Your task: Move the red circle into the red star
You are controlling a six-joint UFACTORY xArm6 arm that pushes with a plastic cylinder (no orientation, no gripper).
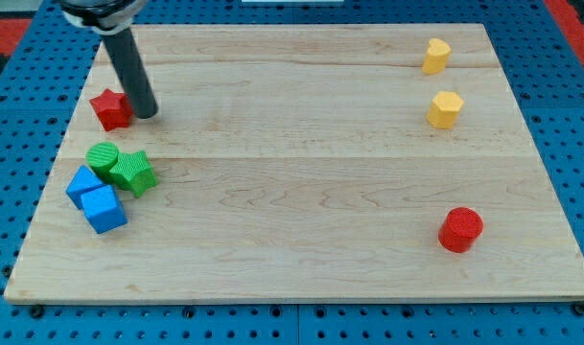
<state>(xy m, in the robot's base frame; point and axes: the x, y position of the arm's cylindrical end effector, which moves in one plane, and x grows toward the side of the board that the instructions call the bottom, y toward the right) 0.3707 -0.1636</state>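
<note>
The red circle (460,230) stands near the view's bottom right of the wooden board (301,192). The red star (110,109) lies near the view's upper left edge of the board. My tip (145,114) rests on the board just right of the red star, touching or nearly touching it. The red circle is far from both, across the board to the right.
A green circle (103,157) and green star (134,172) sit below the red star, with two blue blocks (93,196) beside them. Two yellow blocks stand at the view's upper right, one (436,56) above the other (445,109).
</note>
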